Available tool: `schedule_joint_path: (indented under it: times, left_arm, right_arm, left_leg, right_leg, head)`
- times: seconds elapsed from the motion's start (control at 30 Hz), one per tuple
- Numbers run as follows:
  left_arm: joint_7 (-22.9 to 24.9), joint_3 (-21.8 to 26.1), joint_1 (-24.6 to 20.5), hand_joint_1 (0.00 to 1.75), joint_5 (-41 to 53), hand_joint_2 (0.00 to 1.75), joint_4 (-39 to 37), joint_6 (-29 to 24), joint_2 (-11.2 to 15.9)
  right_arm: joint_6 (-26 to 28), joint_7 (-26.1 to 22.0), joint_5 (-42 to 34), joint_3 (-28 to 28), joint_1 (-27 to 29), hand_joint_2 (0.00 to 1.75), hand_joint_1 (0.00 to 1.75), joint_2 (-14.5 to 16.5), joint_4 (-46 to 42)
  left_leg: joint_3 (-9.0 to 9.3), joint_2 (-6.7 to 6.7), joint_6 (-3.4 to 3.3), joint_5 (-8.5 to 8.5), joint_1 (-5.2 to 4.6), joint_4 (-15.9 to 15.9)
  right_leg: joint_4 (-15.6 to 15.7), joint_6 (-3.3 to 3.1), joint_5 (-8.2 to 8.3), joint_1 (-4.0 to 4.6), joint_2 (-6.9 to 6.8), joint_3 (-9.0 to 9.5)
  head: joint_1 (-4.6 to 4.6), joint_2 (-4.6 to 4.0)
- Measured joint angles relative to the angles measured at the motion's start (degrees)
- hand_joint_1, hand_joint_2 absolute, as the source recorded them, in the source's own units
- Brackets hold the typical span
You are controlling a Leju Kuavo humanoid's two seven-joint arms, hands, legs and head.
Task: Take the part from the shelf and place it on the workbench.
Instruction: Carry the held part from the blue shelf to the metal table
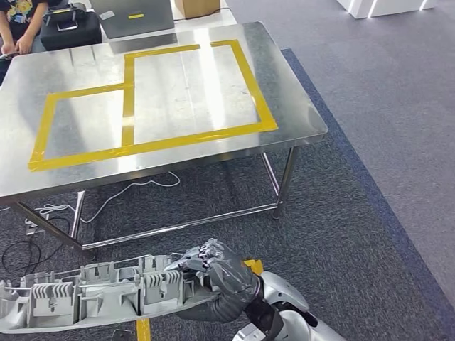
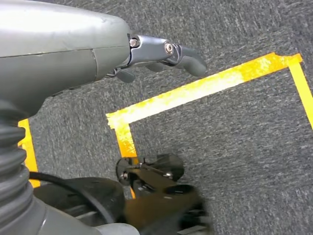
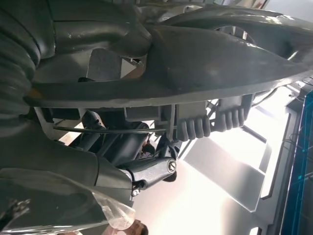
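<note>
Long grey part (image 1: 86, 295) lying 3-to-9 o'clock below the workbench (image 1: 301, 106), right hand (image 1: 220, 273) fingers wrapped over its 3 o'clock end; left hand (image 2: 110, 54) holding nothing, fingers apart

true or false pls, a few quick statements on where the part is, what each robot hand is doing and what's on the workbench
1. The right robot hand grips the long grey part. True.
2. The part already lies on the workbench. False: it is held low in front of the bench, above the carpet.
3. Yellow tape marks rectangles on the workbench top. True.
4. The left robot hand holds a box. False: it holds nothing and hangs over the carpet.
5. The taped rectangles have tools lying in them. False: they are bare.
</note>
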State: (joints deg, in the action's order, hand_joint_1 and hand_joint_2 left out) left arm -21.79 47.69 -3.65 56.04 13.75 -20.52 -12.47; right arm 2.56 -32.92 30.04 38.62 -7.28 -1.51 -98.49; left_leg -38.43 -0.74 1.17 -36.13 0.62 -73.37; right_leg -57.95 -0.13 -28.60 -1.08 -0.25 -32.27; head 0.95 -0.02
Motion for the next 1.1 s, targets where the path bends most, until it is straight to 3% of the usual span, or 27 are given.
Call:
schedule_joint_path:
  times: [0.03, 0.07, 0.13, 0.17, 0.2, 0.27, 0.37, 0.43, 0.5, 0.53, 0.57, 0.6, 0.67, 0.73, 0.83, 0.9, 1.0, 1.03, 1.07, 1.1]
  left_arm:
    - [0.0, 0.0, 0.1, 0.00, 0.0, 1.75, 0.0, 0.0, 0.0]
    - [0.0, 0.0, 0.2, 0.00, 0.0, 1.75, 0.0, 0.0, 0.0]
    - [0.0, 0.0, 0.3, 0.00, 0.0, 1.75, 0.0, 0.0, 0.0]
    - [0.0, 0.0, 0.2, 0.00, 0.0, 1.75, 0.0, 0.0, 0.1]
    - [0.0, 0.0, 0.1, 0.00, 0.0, 1.75, 0.0, 0.0, 0.1]
    - [0.0, 0.0, 0.0, 0.00, 0.0, 1.75, 0.0, 0.0, 0.0]
    - [0.0, 0.1, 0.1, 0.00, 0.0, 1.75, 0.0, 0.0, -0.1]
    - [0.0, 0.1, 0.0, 0.00, 0.0, 1.75, 0.0, 0.0, -0.1]
    - [0.0, 0.1, 0.0, 0.00, 0.0, 1.75, 0.0, 0.0, -0.1]
    - [0.0, 0.2, 0.0, 0.00, 0.0, 1.75, 0.0, 0.0, -0.2]
    - [0.0, 0.2, 0.1, 0.00, 0.0, 1.75, 0.0, 0.0, -0.2]
    - [0.0, 0.3, 0.1, 0.00, 0.0, 1.75, 0.0, 0.0, -0.2]
    - [0.0, 0.3, 0.0, 0.00, 0.0, 1.75, 0.0, 0.0, -0.2]
    - [0.0, 0.3, -0.1, 0.00, -0.1, 1.75, 0.0, 0.0, -0.3]
    - [0.0, 0.4, -0.2, 0.00, -0.1, 1.75, 0.0, 0.0, -0.3]
    - [0.0, 0.5, -0.4, 0.00, -0.1, 1.75, 0.0, 0.0, -0.3]
    - [0.0, 0.8, -0.7, 0.00, -0.1, 1.75, 0.0, 0.0, -0.3]
    - [0.0, 0.9, -0.7, 0.00, -0.1, 1.75, 0.0, 0.0, -0.2]
    - [0.0, 1.0, -0.6, 0.00, -0.1, 1.75, 0.0, 0.0, -0.2]
    - [-0.1, 1.1, -0.5, 0.00, -0.1, 1.75, 0.0, 0.0, -0.2]
  right_arm:
    - [0.0, 0.0, 0.0, 0.0, 0.0, 1.75, 1.75, 0.0, 0.0]
    - [0.0, 0.1, 0.0, 0.1, 0.0, 1.75, 1.75, 0.0, 0.0]
    - [0.0, 0.1, 0.0, 0.2, 0.0, 1.75, 1.75, 0.0, 0.0]
    - [0.0, 0.1, 0.0, 0.2, -0.1, 1.75, 1.75, 0.0, 0.0]
    - [0.1, 0.2, -0.1, 0.2, -0.2, 1.75, 1.75, 0.0, 0.0]
    - [0.1, 0.3, -0.1, 0.3, -0.3, 1.75, 1.75, 0.0, 0.0]
    - [0.3, 0.5, -0.2, 0.4, -0.6, 1.75, 1.75, 0.0, -0.2]
    - [0.4, 0.5, -0.3, 0.5, -0.8, 1.75, 1.75, 0.0, -0.3]
    - [0.5, 0.6, -0.4, 0.6, -0.8, 1.75, 1.75, 0.0, -0.3]
    - [0.6, 0.6, -0.4, 0.6, -0.8, 1.75, 1.75, 0.0, -0.3]
    - [0.6, 0.7, -0.4, 0.6, -0.7, 1.75, 1.75, -0.1, -0.3]
    - [0.6, 0.7, -0.4, 0.6, -0.7, 1.75, 1.75, -0.1, -0.3]
    - [0.6, 0.7, -0.5, 0.6, -0.7, 1.75, 1.75, -0.2, -0.3]
    - [0.6, 0.7, -0.5, 0.7, -0.8, 1.75, 1.75, -0.2, -0.3]
    - [0.6, 0.8, -0.4, 0.7, -0.9, 1.75, 1.75, -0.2, -0.4]
    - [0.7, 0.9, -0.2, 0.7, -1.1, 1.75, 1.75, -0.2, -0.4]
    - [0.8, 0.9, -0.4, 0.7, -1.2, 1.75, 1.75, -0.2, -0.5]
    - [0.8, 1.1, -0.7, 0.7, -1.1, 1.75, 1.75, -0.2, -0.4]
    - [0.9, 1.5, -1.3, 0.7, -1.0, 1.75, 1.75, -0.2, -0.4]
    - [1.0, 2.0, -2.0, 0.6, -0.9, 1.75, 1.75, -0.2, -0.4]
  left_leg:
    - [-1.48, 0.05, 0.10, 0.40, 0.06, -1.8]
    - [-1.86, 0.09, 0.11, 2.16, 0.10, -1.2]
    - [0.10, 0.74, -0.13, 7.70, 0.10, 5.6]
    - [1.40, 1.39, -0.33, 9.54, -0.13, 9.1]
    - [2.56, 2.00, -0.66, 10.27, -0.35, 11.8]
    - [3.47, 2.45, -1.40, 9.52, -0.77, 13.4]
    - [4.30, 1.58, -2.52, 9.00, -0.57, 14.2]
    - [4.91, 1.13, -3.24, 8.72, -0.40, 14.5]
    - [5.37, 0.69, -3.68, 8.15, -0.53, 14.5]
    - [5.73, 0.43, -3.75, 7.80, -0.63, 14.5]
    - [6.23, 0.13, -3.77, 7.40, -0.74, 14.5]
    - [6.87, -0.16, -3.76, 6.96, -0.84, 14.5]
    - [8.00, -0.66, -3.57, 5.97, -1.02, 14.5]
    - [8.33, -1.04, -3.05, 5.30, -0.98, 14.4]
    - [8.58, -1.16, -2.01, 4.92, -0.74, 14.8]
    - [7.86, -0.66, -1.19, 3.90, -0.71, 12.8]
    - [1.73, -0.03, -0.05, 0.64, -0.14, 2.5]
    - [-0.24, 0.01, 0.19, 0.50, 0.06, -0.1]
    - [-1.26, 0.03, 0.38, 1.63, 0.23, -0.6]
    - [-1.20, 0.07, 0.52, 3.82, 0.38, 1.1]
  right_leg:
    - [0.0, 0.04, -0.42, 0.00, -0.27, 0.51]
    - [0.0, 0.11, -0.85, 0.00, -0.50, 1.11]
    - [0.0, 0.42, -1.84, 0.00, -1.00, 2.40]
    - [0.1, 0.71, -2.36, 0.12, -1.25, 2.85]
    - [0.2, 1.08, -2.85, 0.23, -1.48, 3.27]
    - [0.5, 1.83, -3.43, 0.44, -1.97, 3.65]
    - [0.0, 2.75, -4.55, 0.34, -2.20, 4.03]
    - [-5.5, 3.06, -7.08, 0.25, -1.02, 1.21]
    - [-13.6, 3.13, -9.54, 0.29, -0.17, -4.20]
    - [-15.8, 3.06, -9.25, 0.33, -0.03, -6.28]
    - [-15.8, 2.92, -7.66, 0.38, 0.04, -7.34]
    - [-13.5, 2.66, -4.98, 0.45, 0.09, -7.22]
    - [-6.3, 1.93, 0.34, 0.68, 0.52, -5.07]
    - [-1.9, 1.30, 1.78, 0.98, 0.96, -3.10]
    - [-0.6, 0.66, 1.13, 1.07, 0.96, -2.01]
    - [0.4, 0.18, 0.99, 0.68, 0.61, -0.87]
    - [0.8, -0.21, 0.14, 0.48, -0.01, 0.61]
    - [0.8, -0.17, -0.26, 0.45, -0.09, 1.07]
    - [0.8, -0.08, -0.69, 0.40, -0.13, 1.62]
    - [0.8, 0.07, -1.14, 0.30, -0.13, 2.26]
  head:
    - [0.03, 0.00]
    - [0.04, 0.00]
    - [0.04, 0.00]
    - [0.05, 0.00]
    - [0.11, 0.00]
    - [0.05, 0.00]
    - [-0.19, 0.00]
    - [-0.46, 0.00]
    - [-0.63, 0.00]
    - [-0.64, 0.00]
    - [-0.64, 0.00]
    - [-0.64, 0.00]
    - [-0.55, 0.00]
    - [-0.29, 0.00]
    - [-0.11, 0.00]
    - [0.09, 0.00]
    - [0.27, 0.00]
    - [0.28, 0.00]
    - [0.28, 0.00]
    - [0.28, 0.00]
